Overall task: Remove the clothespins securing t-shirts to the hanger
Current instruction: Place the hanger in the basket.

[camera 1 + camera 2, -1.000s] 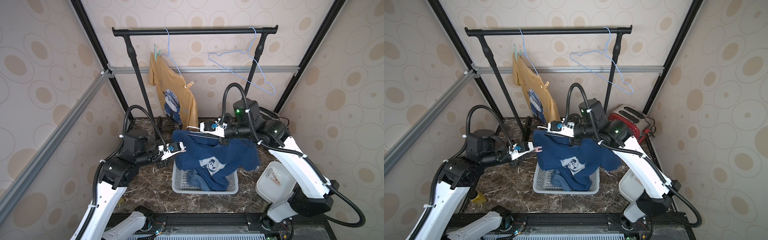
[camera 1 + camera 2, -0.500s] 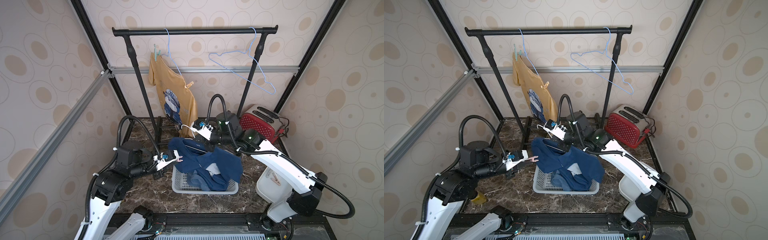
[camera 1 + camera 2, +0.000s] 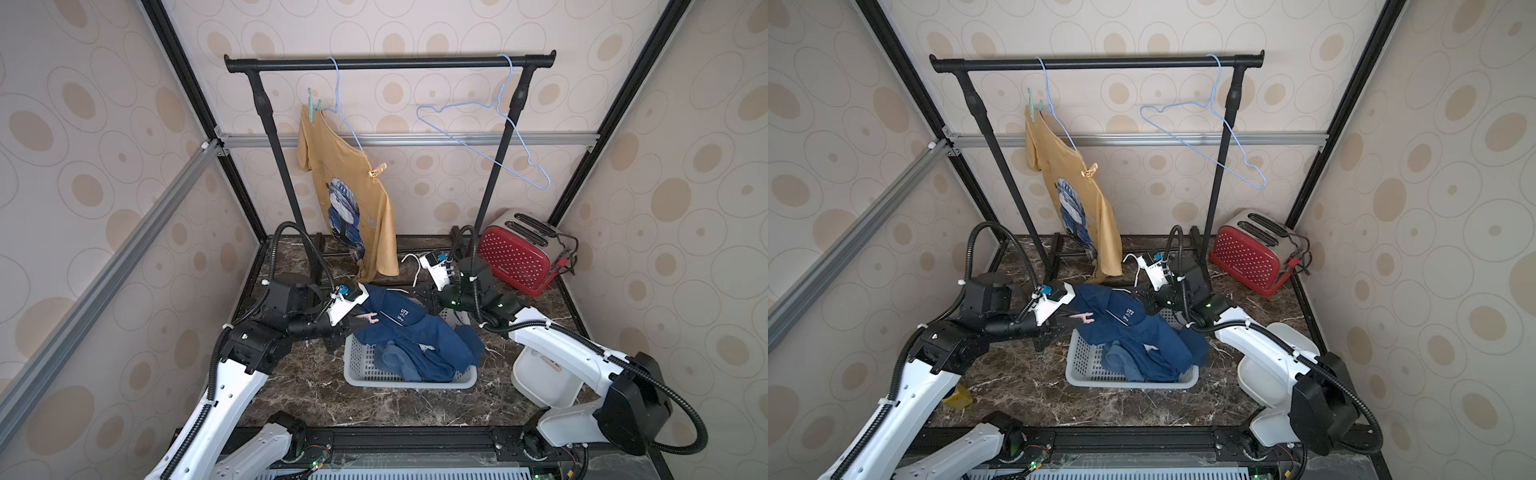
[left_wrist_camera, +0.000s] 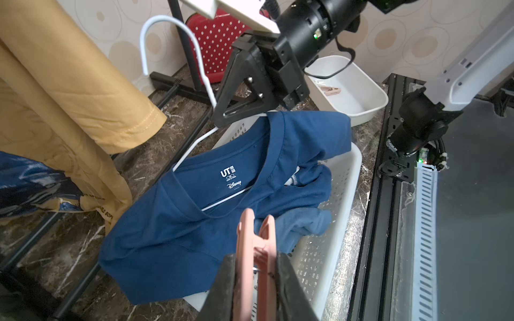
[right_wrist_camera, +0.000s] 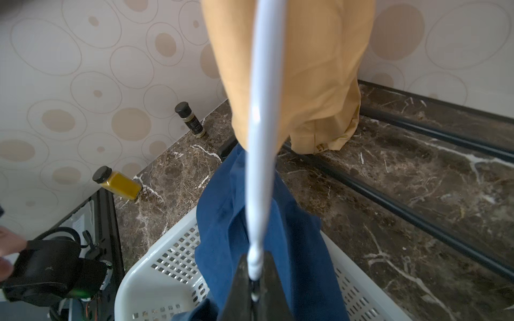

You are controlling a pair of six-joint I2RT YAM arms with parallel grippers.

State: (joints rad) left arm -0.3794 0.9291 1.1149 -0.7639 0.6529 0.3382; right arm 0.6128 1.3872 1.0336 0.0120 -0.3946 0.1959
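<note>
1. over the basket (image 4: 338, 211) rim, the pink clothespin (image 4: 254, 236) could spring sideways out of the narrow pinch of the left gripper (image 4: 256, 262) and vanish into the cloth folds
2. the white hanger (image 5: 261, 133) wire could slide in the right gripper (image 5: 256, 280), pressed shut on it, and dump the navy t-shirt (image 4: 178, 230)
3. the pin sticks out past the left fingertips, just above that shirt, which drapes from the hanger into the basket

"Where is the left arm (image 3: 232, 386)?"
"Low, elbow bent, reaching forward. The left gripper (image 4: 257, 273) is pinched on a pink clothespin (image 4: 254, 236)."
"And the right arm (image 3: 561, 345)?"
"Stretched in toward the middle (wrist tipped downward), with the right gripper (image 5: 257, 280) clamped tight on a white hanger (image 5: 262, 125). The two grippers are near each other, apart."
</note>
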